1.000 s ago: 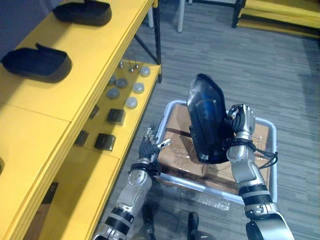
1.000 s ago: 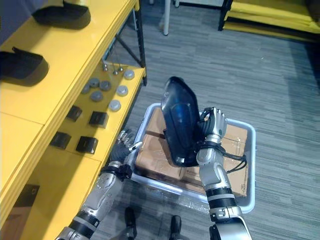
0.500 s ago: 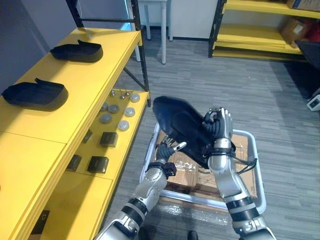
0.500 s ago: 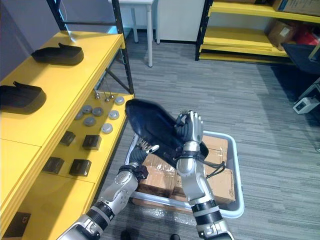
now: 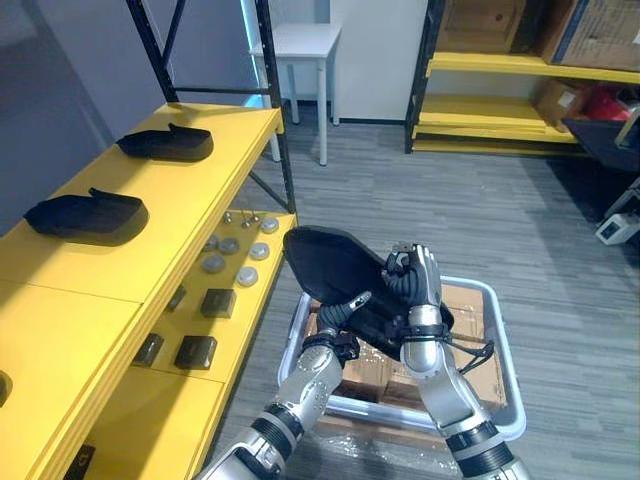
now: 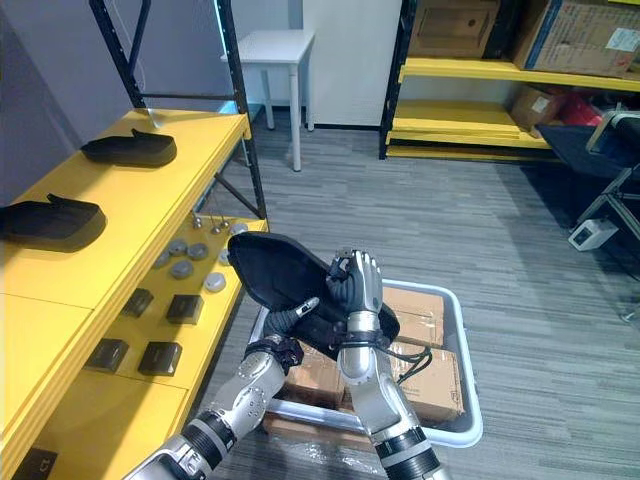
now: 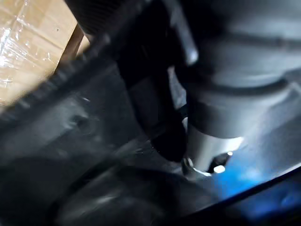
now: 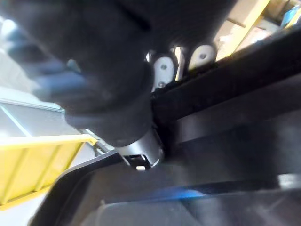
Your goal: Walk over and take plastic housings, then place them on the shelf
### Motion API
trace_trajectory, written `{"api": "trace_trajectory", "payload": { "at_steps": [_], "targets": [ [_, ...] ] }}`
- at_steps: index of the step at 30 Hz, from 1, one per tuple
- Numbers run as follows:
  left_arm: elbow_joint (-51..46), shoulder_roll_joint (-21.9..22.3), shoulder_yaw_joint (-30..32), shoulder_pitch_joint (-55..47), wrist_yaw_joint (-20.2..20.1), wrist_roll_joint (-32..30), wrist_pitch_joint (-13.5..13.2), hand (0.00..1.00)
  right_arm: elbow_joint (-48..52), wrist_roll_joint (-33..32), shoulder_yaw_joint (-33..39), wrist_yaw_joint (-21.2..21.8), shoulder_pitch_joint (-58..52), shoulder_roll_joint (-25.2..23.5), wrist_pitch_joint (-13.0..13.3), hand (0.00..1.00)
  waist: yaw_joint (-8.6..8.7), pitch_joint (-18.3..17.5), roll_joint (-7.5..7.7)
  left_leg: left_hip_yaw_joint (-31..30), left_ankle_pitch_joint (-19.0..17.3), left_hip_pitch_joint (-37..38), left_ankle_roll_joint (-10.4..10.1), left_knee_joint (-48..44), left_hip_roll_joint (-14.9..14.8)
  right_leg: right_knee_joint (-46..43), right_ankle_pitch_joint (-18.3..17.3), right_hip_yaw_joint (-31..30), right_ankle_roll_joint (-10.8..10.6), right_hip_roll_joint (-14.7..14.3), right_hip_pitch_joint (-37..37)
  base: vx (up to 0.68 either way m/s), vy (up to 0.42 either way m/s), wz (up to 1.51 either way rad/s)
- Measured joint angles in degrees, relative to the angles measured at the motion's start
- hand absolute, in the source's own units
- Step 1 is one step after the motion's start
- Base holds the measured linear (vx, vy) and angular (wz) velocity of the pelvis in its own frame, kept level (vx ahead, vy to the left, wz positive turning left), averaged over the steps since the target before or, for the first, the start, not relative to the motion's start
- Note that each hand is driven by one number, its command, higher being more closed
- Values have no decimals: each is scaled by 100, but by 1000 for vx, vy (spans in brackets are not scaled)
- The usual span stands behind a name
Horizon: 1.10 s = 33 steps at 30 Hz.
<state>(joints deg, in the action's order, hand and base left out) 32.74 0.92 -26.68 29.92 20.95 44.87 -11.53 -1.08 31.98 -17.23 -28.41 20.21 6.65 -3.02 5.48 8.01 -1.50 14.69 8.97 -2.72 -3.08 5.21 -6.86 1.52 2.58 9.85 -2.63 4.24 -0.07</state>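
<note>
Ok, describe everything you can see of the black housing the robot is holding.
The black housing is a long, shallow shell with a rounded end, looking like dark plastic. It is held in the air, tilted, above the grey bin of cardboard boxes, beside the yellow shelf. The right hand curls round its edge; the left hand props it from below.

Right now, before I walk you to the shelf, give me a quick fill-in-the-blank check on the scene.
The right hand and left hand hold one housing over the bin of ____ boxes. The shelf top carries ____ more housings. The round discs lie on the shelf's ____ level.
Missing: cardboard; three; lower.
</note>
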Motion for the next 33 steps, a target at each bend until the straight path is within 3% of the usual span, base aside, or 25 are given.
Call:
{"api": "trace_trajectory", "payload": {
  "at_steps": [3,8,12,15,16,17,19,20,21,22,24,26,27,28,29,30,31,32,33],
  "targets": [
    [-198,60,215,-147,-55,13,-283,100,4,-128,-139,-8,-24,28,163,100,-7,-105,24,28,-3,7,-6,1,-31,6,8,-20,10,-27,-2,-45,-6,-5],
    [-1630,106,623,-1116,-32,130,-360,100,876,-320,-523,-8,-544,-101,715,100,-14,-247,34,-268,28,11,-53,-13,-17,-11,-51,285,-18,-44,151,-19,-11,30],
    [-2628,133,768,-1907,-39,218,-360,100,1129,-570,-900,62,-1125,-317,1086,100,-196,-256,32,-1345,143,-104,-103,0,138,-318,-445,1360,-29,23,520,-22,-31,126],
    [-3945,109,855,-2401,-312,10,-405,100,745,-856,-1305,388,-1569,-479,1104,100,-515,-265,19,-1725,162,-390,-103,3,233,-513,-697,2258,-83,86,687,8,-30,162],
    [-4129,101,954,-2483,-348,-162,-432,100,735,-946,-1336,416,-1585,-513,1143,100,-527,-265,12,-1699,159,-445,-101,2,241,-532,-729,2484,-94,107,736,39,-15,184],
    [-4323,26,1154,-2615,-410,-435,-439,100,740,-1080,-1326,513,-1504,-570,1185,100,-545,-292,-20,-1349,110,-578,-42,-23,202,-541,-751,2915,-114,144,831,59,15,178],
    [-4426,-57,1410,-2693,-457,-661,-441,100,648,-1264,-1297,609,-1282,-569,1195,100,-655,-304,-18,-291,-162,-752,329,-201,84,-543,-789,3402,-175,242,938,71,39,156],
    [-4501,-124,1574,-2772,-467,-916,-433,100,561,-1408,-1299,717,-1103,-562,1197,100,-665,-304,-19,678,-378,-850,515,-461,-67,-540,-811,3730,-215,338,1034,114,57,137],
    [-4603,-235,1695,-2876,-473,-1080,-424,100,476,-1476,-1338,811,-931,-540,1201,100,-680,-313,-26,1450,-501,-883,457,-678,-223,-538,-835,3995,-269,427,1143,156,80,152],
    [-4738,-342,1815,-2983,-512,-1179,-396,100,483,-1532,-1357,974,-850,-531,1208,100,-715,-333,-45,1773,-503,-921,446,-832,-253,-551,-895,4238,-382,527,1228,135,73,109],
    [-5006,-524,2011,-3185,-548,-1362,-347,100,485,-1616,-1465,1198,-805,-545,1212,100,-833,-367,-47,1784,-445,-953,498,-990,-127,-757,-1038,4395,-559,763,1301,143,103,59],
    [-5167,-672,2126,-3277,-608,-1502,-334,100,484,-1731,-1503,1380,-773,-592,1212,100,-951,-380,-26,1769,-378,-954,600,-1129,23,-1200,-1215,4479,-647,1110,1318,166,127,32],
    [-5217,-735,2164,-3306,-636,-1588,-333,100,481,-1814,-1540,1451,-740,-620,1210,100,-987,-401,-10,1737,-387,-942,613,-1180,169,-1605,-1326,4524,-582,1374,1314,260,206,68],
    [-5273,-758,2187,-3282,-686,-1691,-298,100,483,-1845,-1616,1535,-618,-663,1208,100,-925,-432,0,1568,-440,-876,843,-1129,479,-2511,-1325,4459,-504,1930,1255,284,240,78],
    [-5295,-767,2193,-3249,-694,-1754,-278,100,484,-1845,-1642,1567,-561,-671,1209,100,-901,-434,17,1476,-438,-834,912,-1101,586,-2933,-1267,4370,-374,2160,1160,333,331,118],
    [-5310,-806,2192,-3138,-711,-1937,-251,100,456,-1845,-1657,1611,-445,-677,1203,100,-851,-428,18,1182,-505,-695,1005,-1007,760,-3968,-878,3741,478,2508,845,258,280,94],
    [-5321,-869,2202,-3102,-712,-2000,-255,100,428,-1844,-1659,1636,-401,-701,1203,100,-802,-425,21,1044,-521,-646,1029,-964,780,-4302,-895,3207,504,2468,618,270,247,112],
    [-5326,-1030,2228,-3034,-715,-2041,-261,100,421,-1876,-1652,1669,-382,-745,1201,100,-737,-418,25,816,-526,-596,1042,-907,783,-4663,-1107,2373,224,2168,245,219,73,105],
    [-5332,-1217,2222,-3007,-726,-2052,-261,100,406,-1936,-1669,1702,-387,-778,1196,100,-672,-398,23,553,-524,-440,1041,-806,784,-4828,-1433,1538,72,1677,-120,259,22,114]
  ]
}}
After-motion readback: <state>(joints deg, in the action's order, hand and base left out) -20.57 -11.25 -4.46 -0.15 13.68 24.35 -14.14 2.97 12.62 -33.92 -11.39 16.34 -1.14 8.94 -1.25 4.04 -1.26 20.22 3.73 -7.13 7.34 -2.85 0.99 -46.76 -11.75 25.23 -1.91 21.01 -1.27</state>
